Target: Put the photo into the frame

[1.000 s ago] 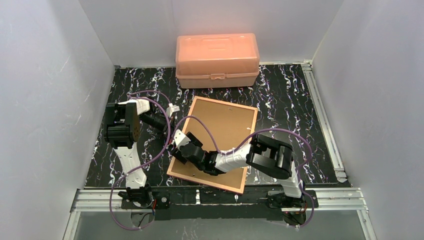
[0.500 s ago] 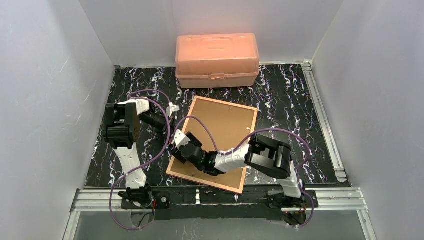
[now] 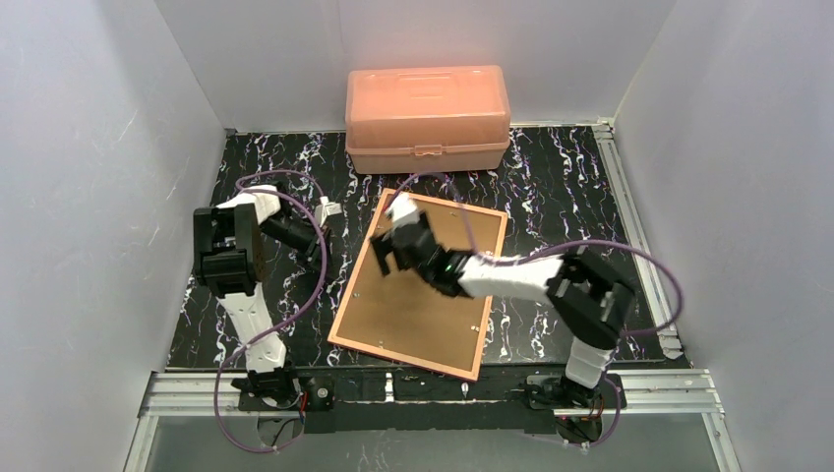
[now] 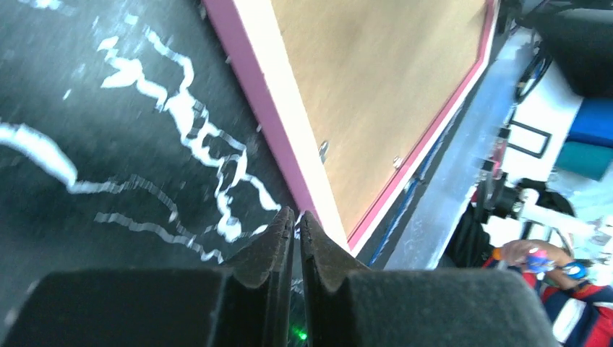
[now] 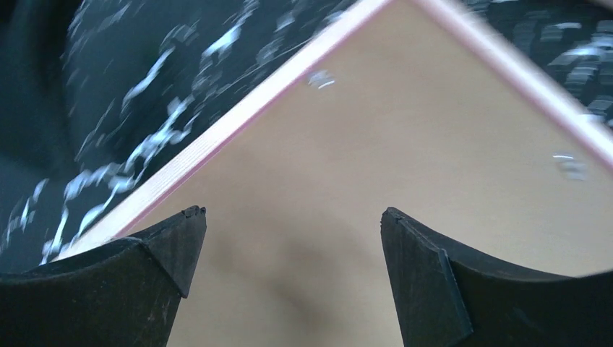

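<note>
Marbled table bears the frame; right end effector, spread, seemingly hovers.

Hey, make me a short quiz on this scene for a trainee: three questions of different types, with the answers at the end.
1. True or false: the right gripper is clamped on the frame.
2. Which gripper is shut? A) the left gripper B) the right gripper C) both
3. In a few words: which side of the frame faces up?

Key
1. False: its jaws stand open over the frame's back.
2. A
3. The brown back.
</note>
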Action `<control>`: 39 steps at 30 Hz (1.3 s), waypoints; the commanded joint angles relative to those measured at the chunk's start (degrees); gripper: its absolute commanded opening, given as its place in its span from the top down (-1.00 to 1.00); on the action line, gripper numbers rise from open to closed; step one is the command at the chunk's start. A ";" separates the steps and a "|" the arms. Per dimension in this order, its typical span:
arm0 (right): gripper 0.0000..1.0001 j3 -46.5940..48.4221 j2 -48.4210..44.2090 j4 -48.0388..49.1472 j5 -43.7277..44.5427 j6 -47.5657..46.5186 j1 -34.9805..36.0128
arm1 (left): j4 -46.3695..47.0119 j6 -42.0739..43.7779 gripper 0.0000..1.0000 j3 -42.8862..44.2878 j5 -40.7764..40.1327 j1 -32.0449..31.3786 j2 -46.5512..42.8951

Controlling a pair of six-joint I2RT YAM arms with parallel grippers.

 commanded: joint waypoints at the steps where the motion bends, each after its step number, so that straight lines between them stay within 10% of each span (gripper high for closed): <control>1: -0.97 5.27 -8.16 -15.78 0.16 9.12 -9.86 | -2.38 6.36 0.83 -3.54 -5.65 1.58 -7.04; 6: -0.97 5.08 -12.95 -32.49 4.71 18.10 -20.13 | 3.42 8.30 0.83 -11.59 -13.54 -1.96 -12.58; 16: -0.97 -8.72 -14.47 -26.01 -8.67 22.09 -35.36 | 10.19 10.72 0.87 -21.02 -21.89 -11.12 -19.58; 39: -0.97 15.00 9.55 -22.80 -22.60 18.98 -23.78 | 6.24 19.32 0.88 -28.90 -16.81 -18.65 -28.33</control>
